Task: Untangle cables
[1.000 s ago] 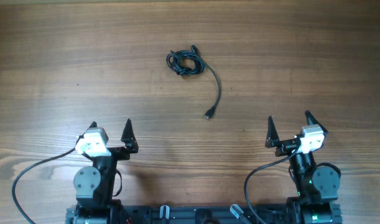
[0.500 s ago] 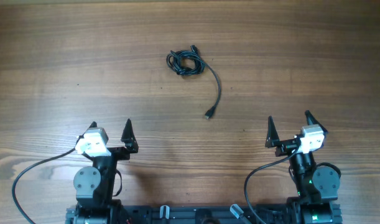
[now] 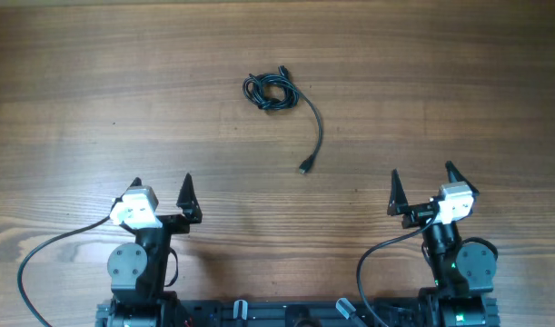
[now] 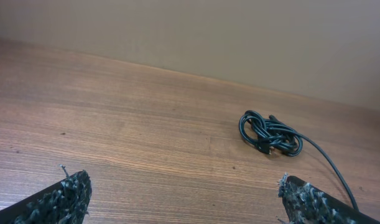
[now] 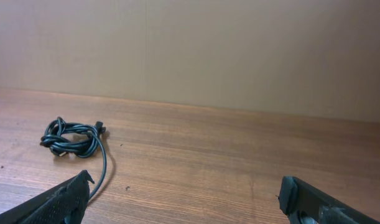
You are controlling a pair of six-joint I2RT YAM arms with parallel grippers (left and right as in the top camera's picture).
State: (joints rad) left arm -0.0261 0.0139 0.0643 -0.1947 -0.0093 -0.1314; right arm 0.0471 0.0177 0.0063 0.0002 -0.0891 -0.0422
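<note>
Overhead shot first: the cables (image 3: 270,92) sit on the wooden table (image 3: 459,82) as one small black knot, toward the far side and a bit left of centre. One loose tail curves out of the knot's right side and runs back toward the robot. It ends in a small plug (image 3: 303,169) lying roughly between the two arms, out in front of both. Another short plug end pokes out at the top of the bundle.

Down at the near edge, the left gripper (image 3: 161,182) has its fingers spread wide with nothing between them. Same deal for the right gripper (image 3: 421,171) on the other side: wide apart, holding nothing. Both are well apart from the cord.

From the left wrist cam the knot shows ahead and off to the right. From the right wrist cam it's ahead and to the left, with a plain beige wall (image 5: 239,56) behind the table's far edge.
</note>
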